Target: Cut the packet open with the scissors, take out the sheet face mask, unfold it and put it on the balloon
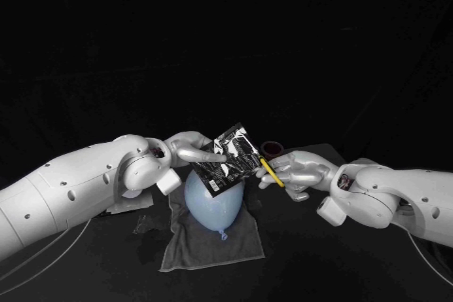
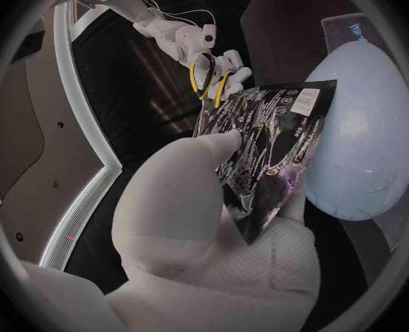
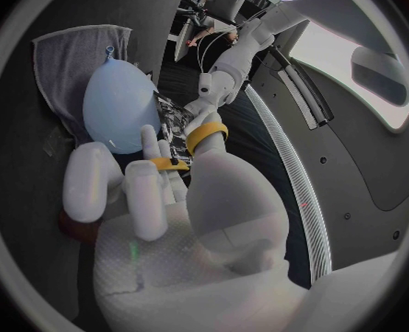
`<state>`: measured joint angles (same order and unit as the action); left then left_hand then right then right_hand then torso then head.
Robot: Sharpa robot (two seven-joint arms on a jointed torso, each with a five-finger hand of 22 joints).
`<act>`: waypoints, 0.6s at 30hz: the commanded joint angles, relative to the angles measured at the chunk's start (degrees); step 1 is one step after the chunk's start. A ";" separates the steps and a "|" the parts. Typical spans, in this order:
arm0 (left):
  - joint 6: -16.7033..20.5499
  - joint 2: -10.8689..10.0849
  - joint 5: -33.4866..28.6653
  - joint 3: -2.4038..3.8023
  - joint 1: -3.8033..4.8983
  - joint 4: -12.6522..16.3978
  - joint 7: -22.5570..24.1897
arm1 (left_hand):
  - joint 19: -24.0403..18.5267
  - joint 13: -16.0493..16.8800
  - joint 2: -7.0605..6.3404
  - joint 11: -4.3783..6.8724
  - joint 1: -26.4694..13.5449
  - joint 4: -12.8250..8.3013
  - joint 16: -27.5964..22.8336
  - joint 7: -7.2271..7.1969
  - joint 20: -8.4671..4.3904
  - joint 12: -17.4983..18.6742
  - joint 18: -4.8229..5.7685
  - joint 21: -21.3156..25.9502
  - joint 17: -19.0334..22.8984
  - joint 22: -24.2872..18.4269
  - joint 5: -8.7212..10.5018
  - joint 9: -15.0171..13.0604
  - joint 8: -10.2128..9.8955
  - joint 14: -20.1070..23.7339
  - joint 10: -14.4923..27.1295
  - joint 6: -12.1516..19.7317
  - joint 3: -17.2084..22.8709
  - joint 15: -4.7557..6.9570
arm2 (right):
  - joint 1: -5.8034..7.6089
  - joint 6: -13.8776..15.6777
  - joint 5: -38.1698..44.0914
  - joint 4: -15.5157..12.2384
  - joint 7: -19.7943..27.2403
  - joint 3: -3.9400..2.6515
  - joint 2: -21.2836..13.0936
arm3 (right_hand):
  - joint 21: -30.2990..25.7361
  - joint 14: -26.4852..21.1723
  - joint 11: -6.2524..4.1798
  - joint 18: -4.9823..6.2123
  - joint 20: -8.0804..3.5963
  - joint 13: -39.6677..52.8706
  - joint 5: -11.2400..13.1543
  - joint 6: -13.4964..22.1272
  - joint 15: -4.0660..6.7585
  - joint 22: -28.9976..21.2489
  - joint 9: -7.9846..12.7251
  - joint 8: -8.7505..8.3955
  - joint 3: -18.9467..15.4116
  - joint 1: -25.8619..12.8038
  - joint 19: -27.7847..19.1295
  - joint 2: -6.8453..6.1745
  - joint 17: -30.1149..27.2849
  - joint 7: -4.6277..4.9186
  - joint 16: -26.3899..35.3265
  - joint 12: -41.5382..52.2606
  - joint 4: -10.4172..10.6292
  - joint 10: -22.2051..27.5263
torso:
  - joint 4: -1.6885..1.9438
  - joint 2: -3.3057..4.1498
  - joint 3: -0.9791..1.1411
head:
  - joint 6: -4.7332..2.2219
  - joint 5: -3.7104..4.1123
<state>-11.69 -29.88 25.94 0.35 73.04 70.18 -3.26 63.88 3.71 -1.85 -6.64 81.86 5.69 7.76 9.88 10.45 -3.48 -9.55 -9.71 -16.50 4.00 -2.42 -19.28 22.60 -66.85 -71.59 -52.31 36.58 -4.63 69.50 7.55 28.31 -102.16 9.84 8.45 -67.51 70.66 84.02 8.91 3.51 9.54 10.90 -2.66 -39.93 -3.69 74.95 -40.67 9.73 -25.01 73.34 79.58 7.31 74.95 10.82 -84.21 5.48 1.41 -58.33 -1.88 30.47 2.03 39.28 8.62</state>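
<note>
While our left hand (image 1: 192,150) pinches the glossy black foil packet with white print (image 1: 231,156) between thumb and fingers, we hold it up on edge just above the balloon. It is tilted, its free side turned toward the other hand, we judge so the blades can reach it. Our right hand (image 1: 297,173) is closed on the yellow loop-handled scissors (image 1: 271,173), beside the balloon on the side away from the left arm. The blades meet the packet's edge, though we cannot tell whether they have bitten in. The packet looks thin and slick by its sheen, slightly crumpled where we squeeze it, yet stiff enough to stand flat. Beneath it lies the pale blue rubber balloon (image 1: 215,207), smooth, taut and egg-shaped, its knotted neck pointing toward us. Under the balloon a grey cloth towel (image 1: 203,249) is spread, soft and rumpled — likely there to stop the balloon rolling on the black table (image 1: 340,256). The sheet mask, we judge, is inside the packet — unseen.
</note>
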 commanded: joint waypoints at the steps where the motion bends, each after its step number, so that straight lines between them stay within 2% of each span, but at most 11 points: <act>1: -0.97 0.08 1.44 -0.03 0.01 0.19 0.33 | 0.58 0.07 0.60 0.07 0.10 -0.39 0.25 0.03 -0.01 -0.23 -1.02 -0.35 -0.09 -0.01 -0.35 -12.11 1.67 -0.19 -0.50 -0.22 0.06 0.06 | 0.57 -2.26 -0.06 0.05 0.18 -0.09 0.06 | 0.44 2.38 0.08 0.97 0.01 -0.15 -0.11 0.23 -0.34 6.87 0.05 -0.11 -1.37 -0.28 0.06 -0.25 1.15 2.56 0.03 0.00 0.39 0.15 | 0.03 0.00 -0.06 | -0.04 0.00; 9: -0.80 0.07 2.57 -0.10 0.01 0.16 0.39 | 0.59 0.07 0.60 0.07 0.09 -0.40 0.25 0.03 -0.01 -0.23 -1.02 -0.35 -0.10 -0.01 -0.35 -12.14 1.68 -0.19 -0.51 -0.21 0.06 0.07 | 1.94 -4.16 -0.67 0.56 -0.96 -0.08 0.02 | 1.80 2.79 -0.35 0.73 -0.03 -0.72 -0.11 -0.92 -0.04 7.34 0.01 1.02 -1.38 -0.29 0.93 -0.11 2.14 2.10 -0.54 1.17 0.84 -1.60 | 0.02 0.02 -0.03 | -0.14 -0.09; 16: -0.68 0.05 3.48 -0.17 0.01 0.14 0.40 | 0.59 0.07 0.60 0.07 0.09 -0.40 0.25 0.03 -0.01 -0.23 -1.02 -0.35 -0.10 -0.01 -0.35 -12.14 1.68 -0.19 -0.51 -0.21 0.06 0.07 | 3.45 -7.03 -0.83 1.35 -3.00 0.02 0.10 | 2.36 2.87 -0.67 0.62 -0.25 -1.02 -0.10 -1.57 0.22 7.53 0.05 1.62 -1.44 -0.49 1.29 -0.13 2.27 1.78 -0.64 1.80 1.22 -2.53 | 0.05 0.04 -0.02 | -0.14 -0.31; 18: -0.55 0.02 3.63 -0.19 0.01 0.11 0.37 | 0.61 0.07 0.61 0.08 0.08 -0.45 0.25 0.02 -0.02 -0.22 -1.02 -0.34 -0.13 -0.01 -0.36 -12.27 1.74 -0.20 -0.53 -0.18 0.07 0.07 | 3.85 -7.51 -0.87 1.51 -3.45 0.07 -0.05 | 3.03 2.96 -1.04 0.48 -0.49 -1.10 -0.09 -2.33 0.52 7.80 0.07 2.17 -1.45 -0.36 1.68 -0.03 2.52 1.45 -0.78 2.43 1.32 -3.60 | 0.00 0.02 -0.02 | -0.05 -0.30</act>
<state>-11.67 -29.89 28.35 0.20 73.08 70.19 -3.16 64.09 3.70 -1.82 -6.46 81.89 5.65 7.76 9.86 10.24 -3.48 -10.00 -9.71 -16.54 4.00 -2.57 -19.28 22.61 -66.85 -71.77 -52.29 36.62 -4.64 73.14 3.10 27.97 -100.72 7.23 8.60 -67.50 73.65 83.95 7.91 3.46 8.96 9.90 -2.67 -42.18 -3.60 74.91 -40.66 11.86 -24.98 73.34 81.01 7.32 74.91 11.10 -84.82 7.90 2.33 -61.88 -1.85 30.50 1.99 39.13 8.34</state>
